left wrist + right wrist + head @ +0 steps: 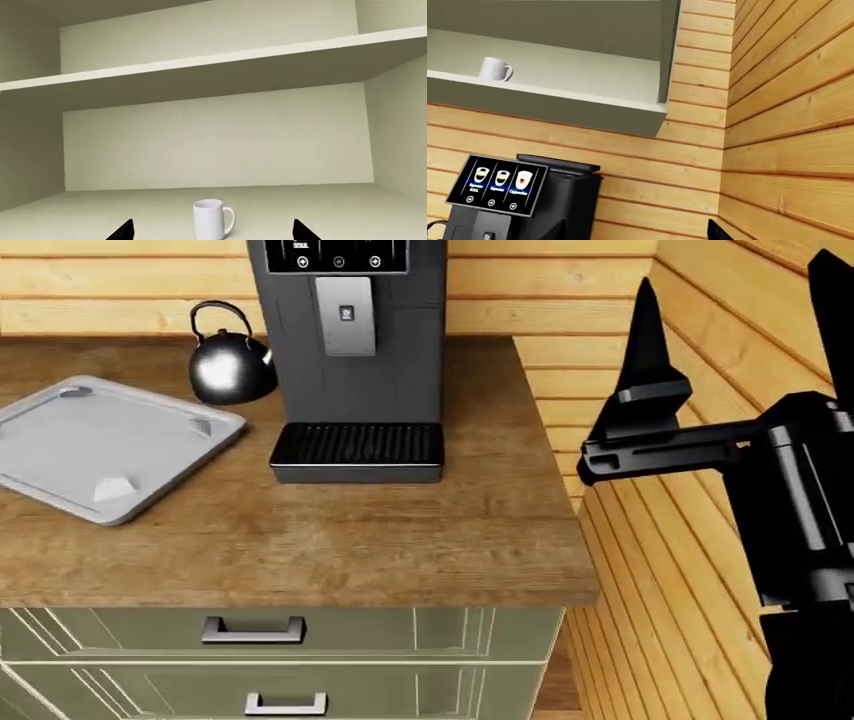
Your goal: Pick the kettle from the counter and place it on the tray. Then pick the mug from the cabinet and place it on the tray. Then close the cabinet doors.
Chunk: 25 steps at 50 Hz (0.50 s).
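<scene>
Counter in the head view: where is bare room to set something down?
The brown wood-grain counter is bare along its front edge, ahead of the flat light grey metal tray and the tall dark coffee machine, and along its right side beside the machine. The back left is crowded: the round glossy black-chrome kettle stands between tray and machine.
</scene>
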### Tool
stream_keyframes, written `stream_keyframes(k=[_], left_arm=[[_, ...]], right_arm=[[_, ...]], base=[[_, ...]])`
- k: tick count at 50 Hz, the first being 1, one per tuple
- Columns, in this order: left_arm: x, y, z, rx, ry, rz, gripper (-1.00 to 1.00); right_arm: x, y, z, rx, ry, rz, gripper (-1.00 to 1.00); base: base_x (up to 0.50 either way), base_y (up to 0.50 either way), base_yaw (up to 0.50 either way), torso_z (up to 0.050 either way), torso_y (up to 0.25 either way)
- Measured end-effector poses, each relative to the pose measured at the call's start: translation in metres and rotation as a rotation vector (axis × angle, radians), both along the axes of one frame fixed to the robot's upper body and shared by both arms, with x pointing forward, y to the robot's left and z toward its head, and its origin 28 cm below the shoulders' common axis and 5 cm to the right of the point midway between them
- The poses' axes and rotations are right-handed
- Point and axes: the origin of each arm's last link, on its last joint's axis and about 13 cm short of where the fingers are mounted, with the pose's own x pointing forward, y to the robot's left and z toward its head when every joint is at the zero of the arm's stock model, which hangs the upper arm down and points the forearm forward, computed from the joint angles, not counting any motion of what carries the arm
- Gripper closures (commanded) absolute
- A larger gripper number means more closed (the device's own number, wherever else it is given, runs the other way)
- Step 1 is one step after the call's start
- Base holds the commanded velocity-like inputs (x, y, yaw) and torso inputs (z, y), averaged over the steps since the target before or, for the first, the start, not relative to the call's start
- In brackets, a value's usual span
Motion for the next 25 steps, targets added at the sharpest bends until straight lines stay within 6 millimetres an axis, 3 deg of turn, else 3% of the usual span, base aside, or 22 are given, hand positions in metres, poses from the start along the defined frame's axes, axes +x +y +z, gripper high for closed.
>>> stream_keyframes(k=[25], left_arm=[[0.0022,0.0087,-0.0007,-0.030,0.004,0.045,-1.00]], right_arm=[[0.0023,0.0009,-0.0048,-0.003,0.011,0.002,-1.00]], base=[[0.50,0.00,0.00,0.000,0.001]])
